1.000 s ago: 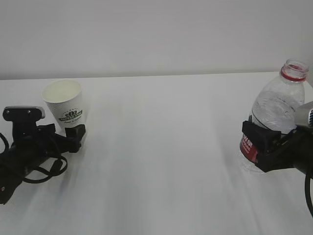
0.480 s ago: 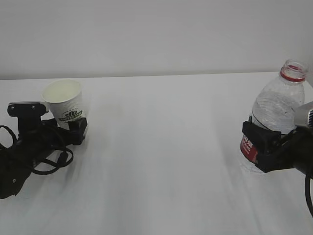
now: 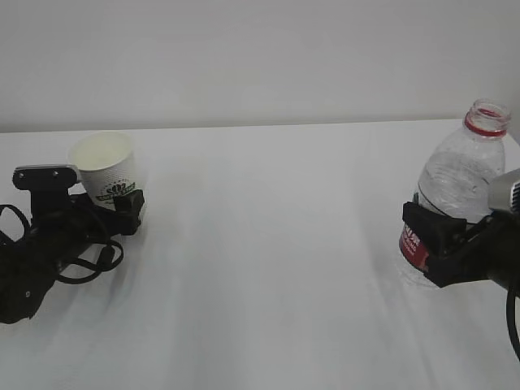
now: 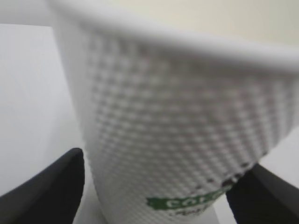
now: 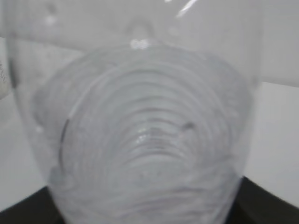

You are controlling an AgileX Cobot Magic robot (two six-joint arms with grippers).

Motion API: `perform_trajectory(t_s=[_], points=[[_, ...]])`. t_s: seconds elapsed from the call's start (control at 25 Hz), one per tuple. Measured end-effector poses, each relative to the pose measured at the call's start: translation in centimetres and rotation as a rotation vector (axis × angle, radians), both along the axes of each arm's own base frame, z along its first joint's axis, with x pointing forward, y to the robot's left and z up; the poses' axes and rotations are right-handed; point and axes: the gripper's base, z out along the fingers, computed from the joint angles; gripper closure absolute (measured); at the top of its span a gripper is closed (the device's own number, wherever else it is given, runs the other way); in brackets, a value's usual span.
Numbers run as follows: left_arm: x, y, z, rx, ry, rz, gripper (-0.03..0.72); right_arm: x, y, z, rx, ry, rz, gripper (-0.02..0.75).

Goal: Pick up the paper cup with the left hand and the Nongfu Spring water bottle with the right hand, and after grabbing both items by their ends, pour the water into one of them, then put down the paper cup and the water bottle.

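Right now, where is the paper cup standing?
The paper cup is at the far left of the exterior view, on the white table, between the fingers of the left pincer, far from the water bottle.

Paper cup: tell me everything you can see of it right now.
The paper cup is small, white and tapered, with a dimpled wall, a cream inside and a dark green round logo with text on its side. It stands mouth up at the table's left, leaning slightly. The left claw straddles its lower part with fingers either side; contact is unclear.
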Motion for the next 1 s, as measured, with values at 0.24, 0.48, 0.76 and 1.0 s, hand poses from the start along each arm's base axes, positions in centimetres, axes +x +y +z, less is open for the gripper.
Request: perform_trajectory(t_s=[0.24, 0.48, 0.76, 1.0], points=[[0.14, 0.58, 0.00, 0.000, 0.000, 0.017, -0.004, 0.00, 0.00, 0.00, 0.000, 0.000, 0.000, 0.292], [0.14, 0.52, 0.00, 0.003, -0.001, 0.001, -0.004, 0.00, 0.00, 0.00, -0.004, -0.001, 0.001, 0.292], [0.12, 0.44, 0.00, 0.004, -0.001, -0.008, -0.004, 0.00, 0.00, 0.00, -0.004, -0.001, 0.001, 0.292], [0.84, 0.43, 0.32, -0.005, -0.024, 0.012, -0.004, 0.00, -0.01, 0.00, -0.003, -0.001, -0.001, 0.293]])
